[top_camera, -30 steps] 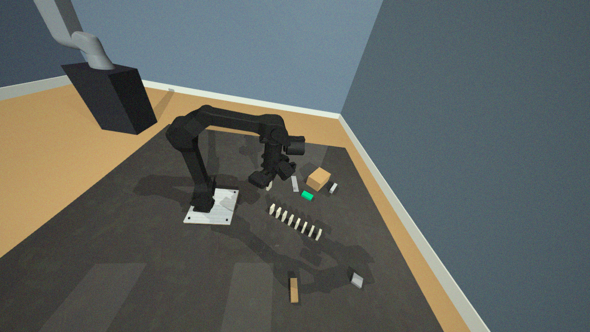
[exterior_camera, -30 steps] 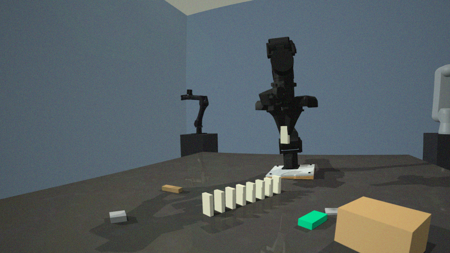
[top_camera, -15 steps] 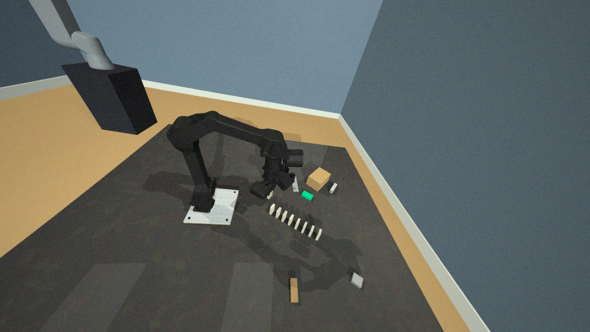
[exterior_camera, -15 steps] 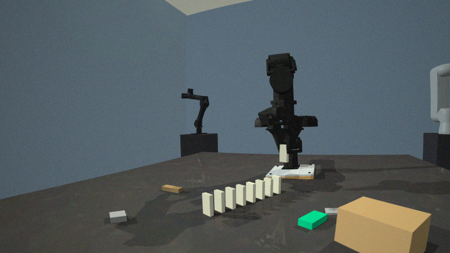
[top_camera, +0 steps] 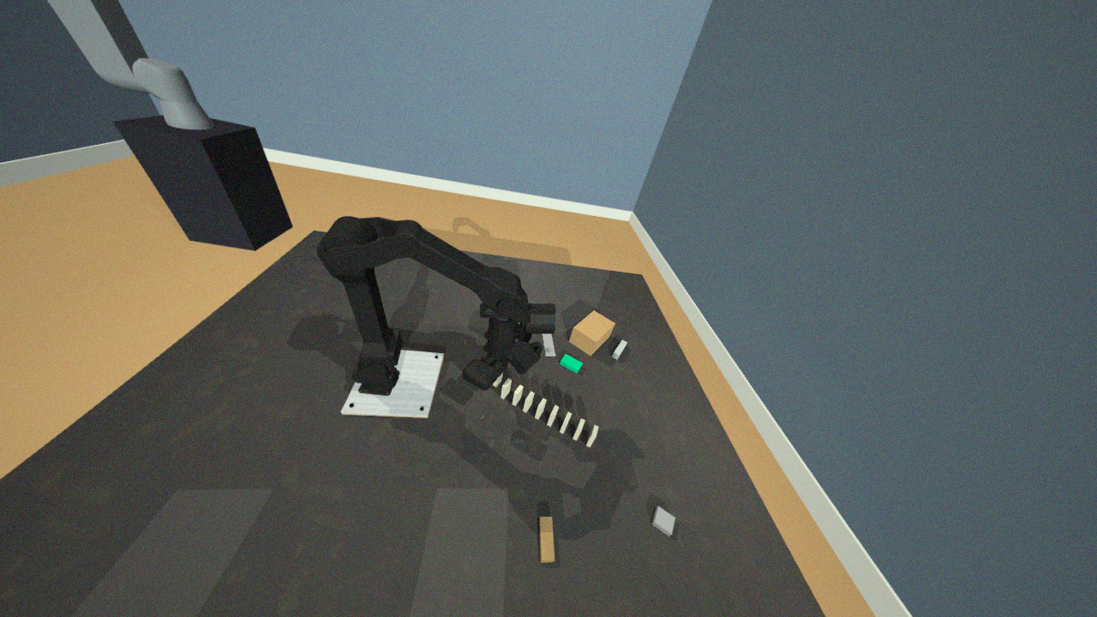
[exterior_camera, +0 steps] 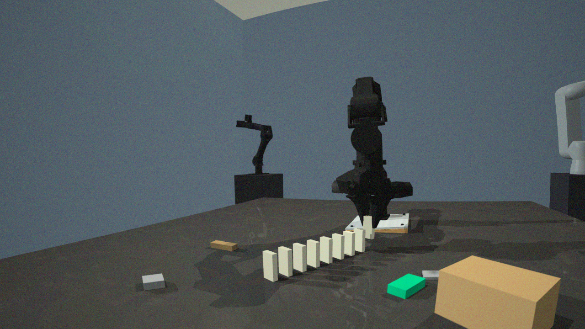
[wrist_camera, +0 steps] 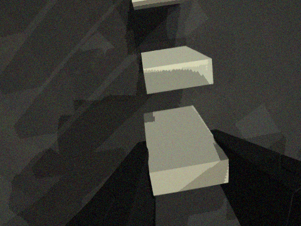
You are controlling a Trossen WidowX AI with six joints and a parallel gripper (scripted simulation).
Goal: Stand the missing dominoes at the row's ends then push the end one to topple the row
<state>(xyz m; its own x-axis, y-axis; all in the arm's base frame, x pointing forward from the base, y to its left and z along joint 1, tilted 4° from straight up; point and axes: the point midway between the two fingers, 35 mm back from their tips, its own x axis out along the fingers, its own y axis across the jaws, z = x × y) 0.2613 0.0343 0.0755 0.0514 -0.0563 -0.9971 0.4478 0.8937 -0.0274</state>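
A row of several cream dominoes (top_camera: 546,409) (exterior_camera: 313,253) (wrist_camera: 177,69) stands upright on the dark table (top_camera: 230,460) (exterior_camera: 102,262). My gripper (top_camera: 495,374) (exterior_camera: 368,219) (wrist_camera: 178,145) is shut on one more cream domino (top_camera: 497,380) (exterior_camera: 368,227) (wrist_camera: 184,150). It holds this domino upright at the end of the row nearest the arm's base, in line with the others and at about their spacing. The domino's foot is still a little above the table.
The arm's white base plate (top_camera: 410,387) (exterior_camera: 394,223) lies just behind that end. A tan box (top_camera: 592,331) (exterior_camera: 495,292), a green block (top_camera: 570,362) (exterior_camera: 405,285) and grey pieces (top_camera: 620,350) (exterior_camera: 430,274) lie beside the row. A tan bar (top_camera: 546,538) (exterior_camera: 223,245) and a grey block (top_camera: 663,521) (exterior_camera: 153,281) lie past the far end.
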